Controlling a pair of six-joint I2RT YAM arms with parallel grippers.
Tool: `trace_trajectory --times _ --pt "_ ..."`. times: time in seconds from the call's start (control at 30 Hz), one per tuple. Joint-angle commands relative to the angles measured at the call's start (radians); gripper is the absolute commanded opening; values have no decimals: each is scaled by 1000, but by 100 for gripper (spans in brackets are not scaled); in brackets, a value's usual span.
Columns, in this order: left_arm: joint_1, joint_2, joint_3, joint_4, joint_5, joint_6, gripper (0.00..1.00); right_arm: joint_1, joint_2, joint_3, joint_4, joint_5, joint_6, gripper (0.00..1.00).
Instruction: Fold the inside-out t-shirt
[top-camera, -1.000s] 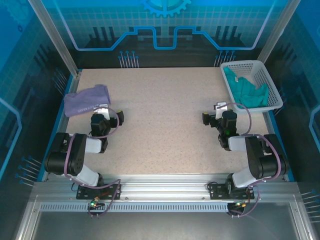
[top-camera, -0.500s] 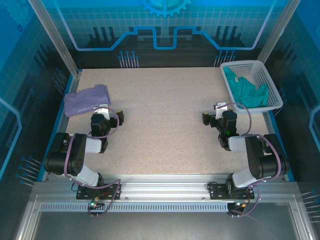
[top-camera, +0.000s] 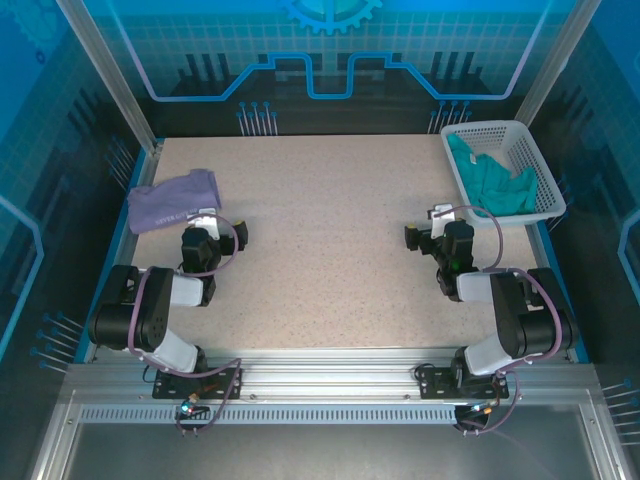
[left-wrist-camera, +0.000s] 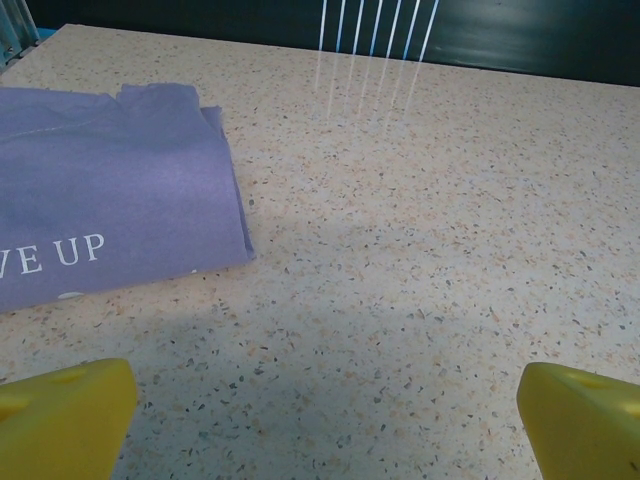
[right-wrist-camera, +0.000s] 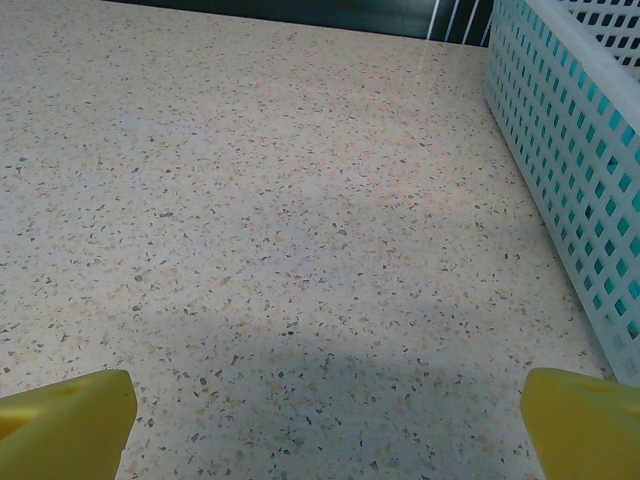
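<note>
Teal inside-out t-shirt (top-camera: 492, 182) lay bunched in the white mesh basket (top-camera: 546, 178) at the far right corner of the table (top-camera: 320, 200). It was not spread and nothing touched it. I could not make out the neck label.

Your right gripper (top-camera: 430, 228) sat near the basket's near-left corner, pincer spread wide with nothing between. Its wrist view showed yellow fingertips (right-wrist-camera: 65, 415) far apart over bare speckled tabletop, with the basket wall at the right edge. Your left gripper (top-camera: 218, 225) was likewise spread and empty. It was well apart from the shirt and just beside the folded lavender garment (top-camera: 172, 200) with white lettering, which was not yours to fold.

Handling, as a judgement:
- **Cloth:** light and limp. It would drape, stretch and sag from any single pinch, and would hold no shape.
- **First hold:** a raised ridge of the heap, pinched from above with the right gripper and lifted clear of the rim.
- **Basket:** it looked light, so it might slide or tip if cloth caught on the mesh.
- **On the table:** you would want two holds, one per gripper, at the shoulders or hem corners to pull it flat.
- **Flat cloth:** thin fabric lying flat would be hard to nip, so edges and wrinkles looked the better targets.
</note>
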Motion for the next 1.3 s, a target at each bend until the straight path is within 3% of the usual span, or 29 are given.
trace_trajectory --times 0.0,0.13,0.2,0.33,0.4,0.47,0.6,0.8,1.1,1.27 --pt "6 -62 -24 28 18 11 99 11 -62 43 -92 45 5 100" --pt "4 -251 10 -206 28 10 99 33 -209 162 -383 53 23 100" --pt "6 -348 83 -424 11 -104 99 54 -265 212 -489 -10 46 99" --pt "-6 -398 150 -495 240 -276 99 166 -305 317 -642 2 29 99" --pt "-44 -386 205 -531 302 -382 98 149 -308 383 -713 33 84 100" --pt "-103 -361 270 -595 325 -420 98 66 -286 463 -809 67 180 100" --pt "-234 -295 402 -749 292 -404 99 -127 -148 663 -1010 152 321 100" --pt "-322 -210 490 -816 285 -387 99 -285 160 933 -1159 169 395 98" --pt "-347 -171 509 -891 249 -384 99 -345 665 1441 -1456 174 347 96" --pt "-348 -181 495 -931 213 -372 99 -359 815 1601 -1543 170 307 93"
